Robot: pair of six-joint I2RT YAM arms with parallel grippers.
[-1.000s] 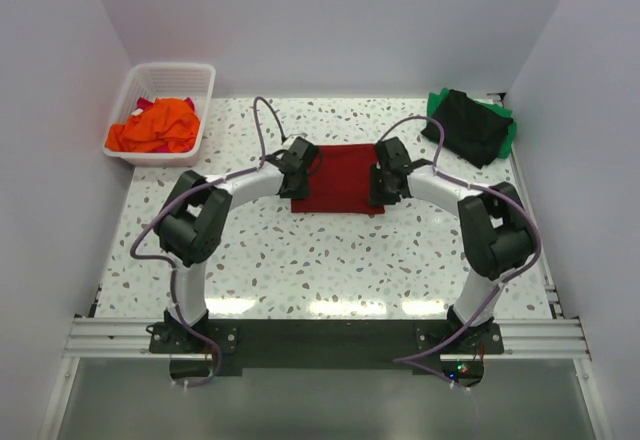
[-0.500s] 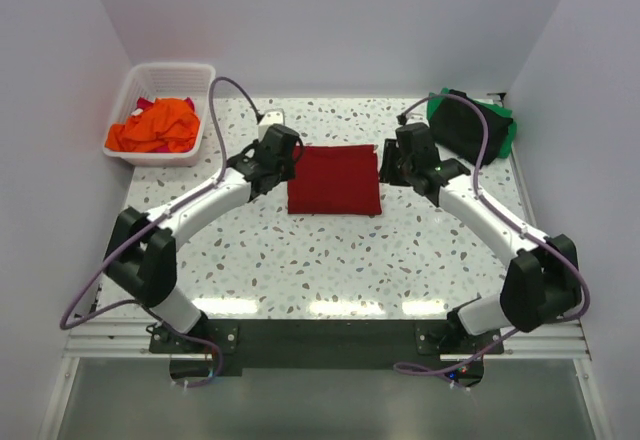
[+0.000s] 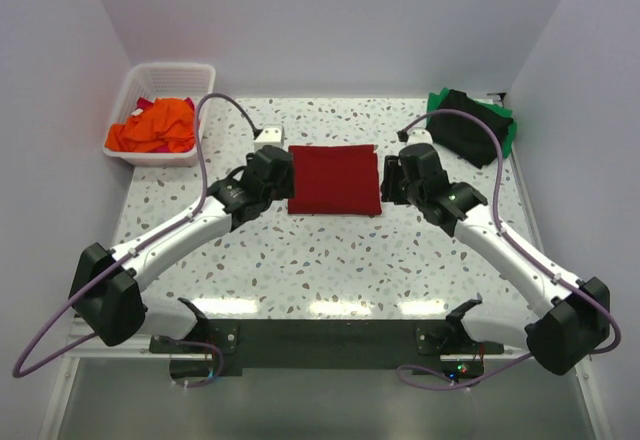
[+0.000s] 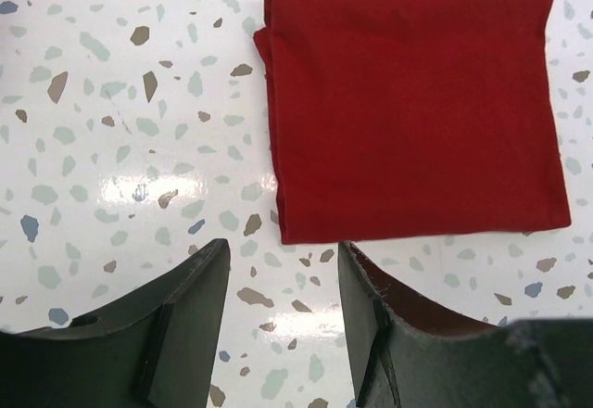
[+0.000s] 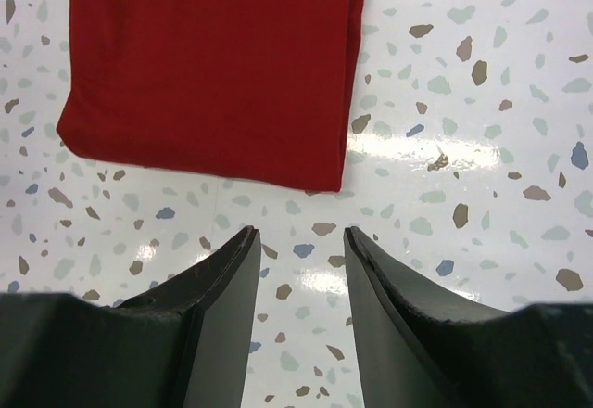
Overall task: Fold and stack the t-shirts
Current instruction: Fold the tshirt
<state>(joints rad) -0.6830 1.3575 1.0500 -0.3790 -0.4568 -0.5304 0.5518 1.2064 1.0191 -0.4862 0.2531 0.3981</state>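
– Dark red t-shirt (image 3: 334, 179), seen from above: where does it lie?
– Folded into a neat rectangle, flat on the speckled table (image 3: 330, 255), about the middle of its far half; the left tool (image 3: 280, 172) sits just off its left edge and the right tool (image 3: 393, 178) just off its right edge; from up here I cannot tell how their jaws stand.
– And the other shirts?
– An orange t-shirt (image 3: 160, 128) is heaped in the white basket (image 3: 170, 66) at the far left corner, with a bit of pinkish-red cloth (image 3: 145, 104) behind it; a black t-shirt (image 3: 468, 128) lies on a green t-shirt (image 3: 437, 101) at the far right corner; both lots are well apart from the folded one.
– The left wrist view?
– The dark red t-shirt (image 4: 412, 111) fills the upper right, its folded layers showing along its left edge; the left tool (image 4: 281, 258) is released, its two dark fingers (image 4: 185, 306) spread with only table between them; the shirt's near left corner lies just beyond the gap, not touched.
– The right wrist view?
– The dark red t-shirt (image 5: 213, 65) takes the upper left, its layered edge on the right side; the right tool (image 5: 300, 236) is released as well, fingers (image 5: 398, 306) apart over bare table and holding nothing; the cloth's near edge lies just past the tips, apart from them.
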